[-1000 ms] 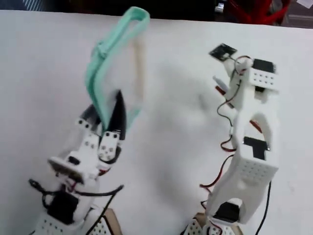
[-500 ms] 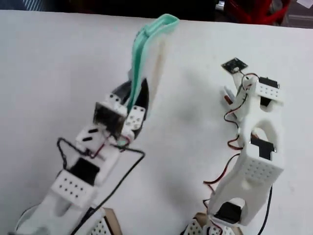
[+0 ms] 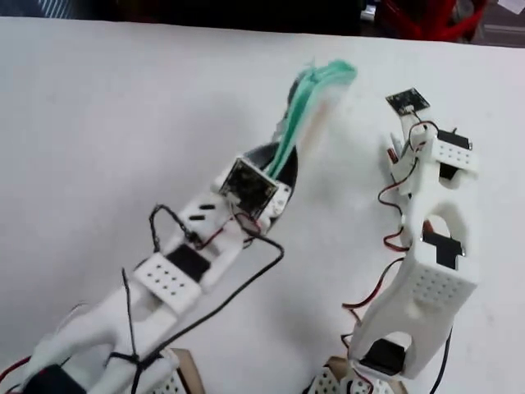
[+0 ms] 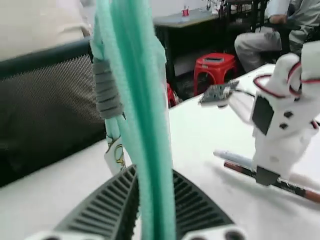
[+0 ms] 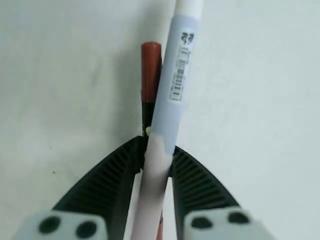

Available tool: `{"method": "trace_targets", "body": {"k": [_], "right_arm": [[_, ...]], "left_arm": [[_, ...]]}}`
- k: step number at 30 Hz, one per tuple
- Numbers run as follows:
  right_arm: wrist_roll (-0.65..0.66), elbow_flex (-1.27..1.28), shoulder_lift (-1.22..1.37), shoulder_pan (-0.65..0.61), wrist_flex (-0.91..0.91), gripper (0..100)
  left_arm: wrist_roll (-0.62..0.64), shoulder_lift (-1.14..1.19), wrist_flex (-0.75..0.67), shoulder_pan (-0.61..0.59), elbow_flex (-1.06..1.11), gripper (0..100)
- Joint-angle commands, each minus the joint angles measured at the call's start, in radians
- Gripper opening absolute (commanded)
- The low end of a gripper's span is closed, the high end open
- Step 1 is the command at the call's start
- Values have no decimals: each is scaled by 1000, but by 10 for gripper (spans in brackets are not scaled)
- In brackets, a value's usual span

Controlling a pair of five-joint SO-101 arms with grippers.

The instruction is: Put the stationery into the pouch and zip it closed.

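Left gripper [image 4: 152,175] is pinching the green pouch [image 4: 135,75], which is sticking up out of the jaws over the desk's [image 3: 98,123] far middle. Right gripper [image 5: 157,145] is clamping a white pen [image 5: 172,75] on the desk's far right, with a red pencil [image 5: 151,65] clamped just alongside.

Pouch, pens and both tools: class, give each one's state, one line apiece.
Pouch, raised, clamped in left tool.
White pen, gripped by right tool.
Red pen, gripped by right tool with white pen.
Left tool, shut on pouch.
Right tool, shut on both pens.
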Motion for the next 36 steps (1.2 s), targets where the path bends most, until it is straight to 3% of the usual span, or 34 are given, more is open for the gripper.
{"method": "trace_targets", "body": {"k": [1, 6, 12, 17, 23, 26, 32, 36], "right_arm": [[-38, -6, -15, -10, -15, 19], [-41, -11, -16, -15, -15, 19], [-37, -12, -19, -39, -15, 19], [-37, -12, -18, -73, -15, 19], [-37, -12, -22, -81, -8, 19], [-37, -12, -24, -74, 5, 32], [-38, -37, -25, -79, 102, 221], [-37, -123, -25, -79, 206, 213]], "left_arm": [[-37, 117, -48, 28, -170, 24], [-48, 311, -43, 30, -183, 24], [-55, 292, -41, 28, -41, 26], [-249, 88, 91, 48, 138, 74], [-146, -314, 526, 48, 201, 155], [-123, -489, 672, 15, 213, 165], [-123, -680, 698, -44, 315, 164], [-121, -719, 698, -44, 331, 162]]}}
